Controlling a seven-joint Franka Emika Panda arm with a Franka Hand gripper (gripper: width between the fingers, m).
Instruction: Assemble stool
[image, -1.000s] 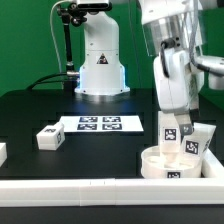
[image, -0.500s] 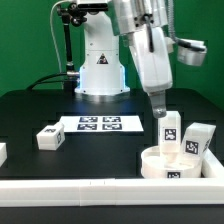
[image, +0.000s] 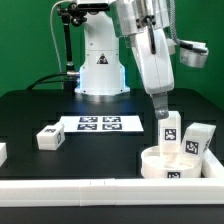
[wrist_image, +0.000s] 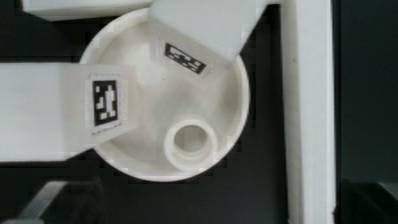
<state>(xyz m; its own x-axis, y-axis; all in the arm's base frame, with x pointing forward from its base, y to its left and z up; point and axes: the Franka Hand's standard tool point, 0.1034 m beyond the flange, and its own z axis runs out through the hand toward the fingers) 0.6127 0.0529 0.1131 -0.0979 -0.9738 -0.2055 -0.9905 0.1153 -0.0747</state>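
Observation:
The stool's round white seat lies at the front on the exterior view's right. One blocky tagged leg stands upright in it, nearer the middle, and another leans at its rim further right. My gripper hangs open just above and to the left of the nearer leg, touching nothing. In the wrist view the seat shows from above with both legs and an unfilled round socket. My fingers show at the bottom edge there. A third leg lies loose on the table's left.
The marker board lies flat mid-table. A long white rail runs along the front edge, right by the seat, and shows in the wrist view too. Another white part is cut off at the left. The robot's base stands behind.
A second ago the gripper was low between the two legs. It has risen and shifted to the exterior view's left. The nearer leg stays upright in the seat.

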